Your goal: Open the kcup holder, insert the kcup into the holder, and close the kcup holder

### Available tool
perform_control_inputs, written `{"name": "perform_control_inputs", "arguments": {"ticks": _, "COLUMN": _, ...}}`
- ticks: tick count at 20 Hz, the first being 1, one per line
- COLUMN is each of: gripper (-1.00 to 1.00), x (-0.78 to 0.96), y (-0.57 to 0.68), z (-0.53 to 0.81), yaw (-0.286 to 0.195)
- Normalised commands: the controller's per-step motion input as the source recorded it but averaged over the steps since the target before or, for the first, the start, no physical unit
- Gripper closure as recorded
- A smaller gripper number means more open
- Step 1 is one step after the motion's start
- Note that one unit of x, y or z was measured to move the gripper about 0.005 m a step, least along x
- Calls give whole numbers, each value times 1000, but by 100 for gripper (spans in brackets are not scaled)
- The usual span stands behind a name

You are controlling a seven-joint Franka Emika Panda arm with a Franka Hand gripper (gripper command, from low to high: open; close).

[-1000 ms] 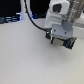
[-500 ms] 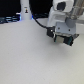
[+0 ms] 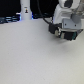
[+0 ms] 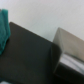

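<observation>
In the exterior view my gripper (image 3: pixel 66 34) hangs at the back right of the white table. A small green patch on it is part of the gripper, and no kcup shows between its fingers. The wrist view shows part of the gripper (image 4: pixel 4 30) as a green blur at the frame edge. Beyond it are a black plate and a grey block, also parts of the gripper. In the exterior view the holder cannot be made out.
A white bottle-like object (image 3: pixel 25 9) stands at the back on the exterior view's left, against a dark background. A black cable loops from the arm (image 3: pixel 64 12) toward the back. The pale table (image 3: pixel 30 55) spreads across the front.
The gripper has shifted slightly toward the exterior view's right and farther back.
</observation>
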Motion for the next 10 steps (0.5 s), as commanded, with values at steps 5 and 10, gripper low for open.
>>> {"name": "perform_control_inputs", "arguments": {"ticks": 5, "gripper": -100, "x": -878, "y": 583, "z": -107, "yaw": 6}}
{"name": "perform_control_inputs", "arguments": {"ticks": 10, "gripper": -100, "x": -853, "y": 578, "z": -146, "yaw": 9}}
